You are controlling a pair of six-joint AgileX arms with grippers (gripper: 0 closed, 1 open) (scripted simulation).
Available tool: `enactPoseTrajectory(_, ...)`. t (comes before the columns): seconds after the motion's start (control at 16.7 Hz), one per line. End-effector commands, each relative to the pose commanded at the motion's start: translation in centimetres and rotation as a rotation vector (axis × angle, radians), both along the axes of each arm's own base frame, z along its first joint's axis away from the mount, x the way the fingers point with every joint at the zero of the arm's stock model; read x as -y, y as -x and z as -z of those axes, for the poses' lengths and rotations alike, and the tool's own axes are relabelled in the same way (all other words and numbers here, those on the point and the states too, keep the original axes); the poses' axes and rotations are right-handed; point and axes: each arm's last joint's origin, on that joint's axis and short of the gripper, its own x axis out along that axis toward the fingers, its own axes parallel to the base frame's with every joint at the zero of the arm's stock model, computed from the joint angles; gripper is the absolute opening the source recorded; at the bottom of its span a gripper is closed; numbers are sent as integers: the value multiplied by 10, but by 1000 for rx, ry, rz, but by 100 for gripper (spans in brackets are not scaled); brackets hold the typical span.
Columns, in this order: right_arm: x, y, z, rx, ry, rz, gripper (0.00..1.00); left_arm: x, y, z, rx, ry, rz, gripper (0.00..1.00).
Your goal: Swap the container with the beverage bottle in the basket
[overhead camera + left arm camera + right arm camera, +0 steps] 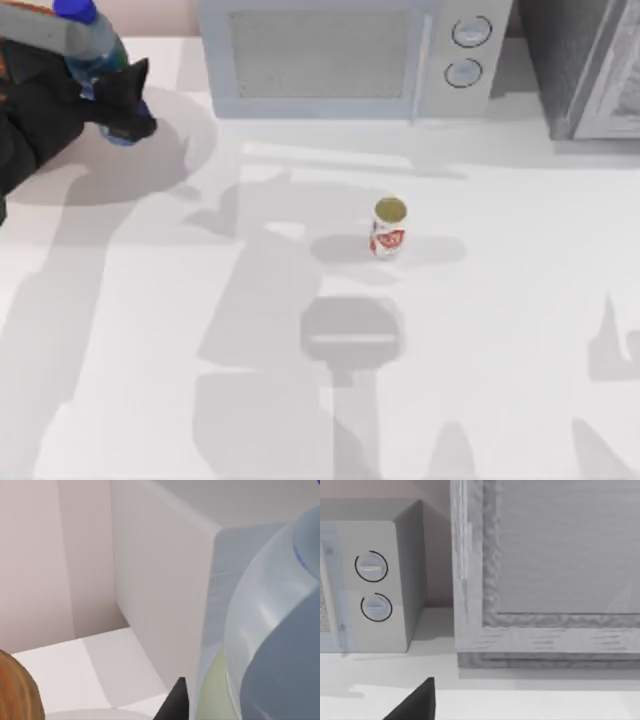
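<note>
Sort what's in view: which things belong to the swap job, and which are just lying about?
Job:
beverage bottle, held by left hand, top view's far left
container, upright mid-table
basket, edge beside that bottle

Lying about:
microwave
grey cabinet

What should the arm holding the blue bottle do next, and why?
Probably carry the beverage bottle toward open table and set it down. The left gripper holds it lifted at the top view's far left corner, with a bit of the orange-brown basket beside it, so the bottle looks already out. The container stands upright mid-table, waiting to go in.
</note>
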Motion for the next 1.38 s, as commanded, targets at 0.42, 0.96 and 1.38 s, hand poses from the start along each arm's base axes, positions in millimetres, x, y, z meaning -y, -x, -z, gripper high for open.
enactPoseTrajectory(0.42,0,0,0,0,0,0,100,-83,-36,-114,-41,-42,-228,0)
enactPoseTrajectory(0.96,0,0,0,0,0,0,100,-132,-30,-141,-89,-65,-398,0)
enactPoseTrajectory(1.38,0,0,0,0,0,0,100,-131,-65,-111,-92,-65,-394,0)
